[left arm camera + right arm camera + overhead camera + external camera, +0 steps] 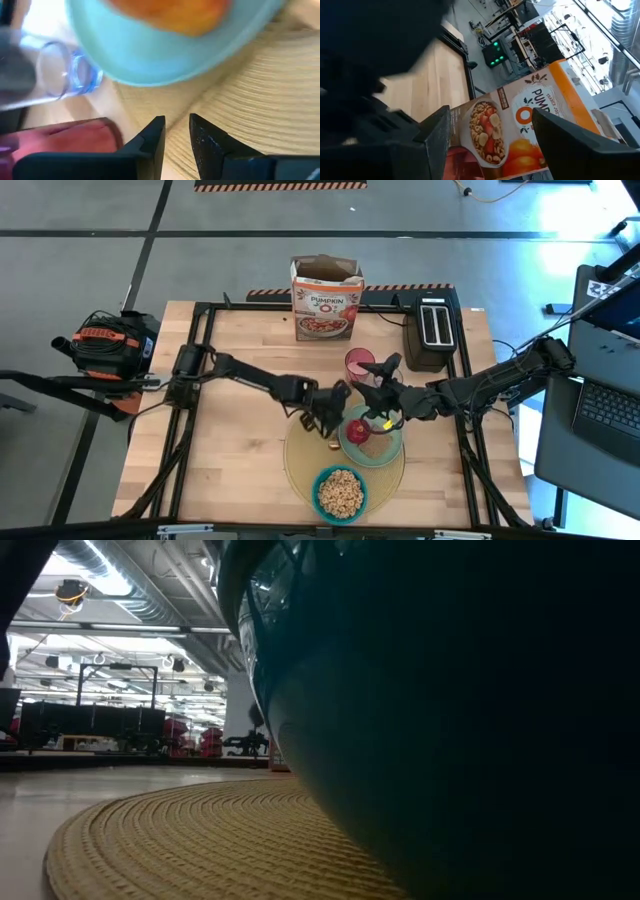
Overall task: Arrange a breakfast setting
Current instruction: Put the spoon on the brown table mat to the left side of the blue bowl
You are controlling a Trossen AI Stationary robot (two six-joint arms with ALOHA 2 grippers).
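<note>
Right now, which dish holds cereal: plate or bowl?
The blue bowl, at the placemat's near edge, full of cereal rings. The pale green plate behind it holds an apple and toast.

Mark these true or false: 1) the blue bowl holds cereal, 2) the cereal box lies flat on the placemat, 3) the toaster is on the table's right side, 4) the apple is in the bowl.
1) True: the blue bowl holds cereal, on the placemat.
2) False: the cereal box stands upright at the table's far edge, off the placemat.
3) True: the toaster sits at the far right, beside the box.
4) False: the red apple is on the pale green plate, with the toast.
</note>
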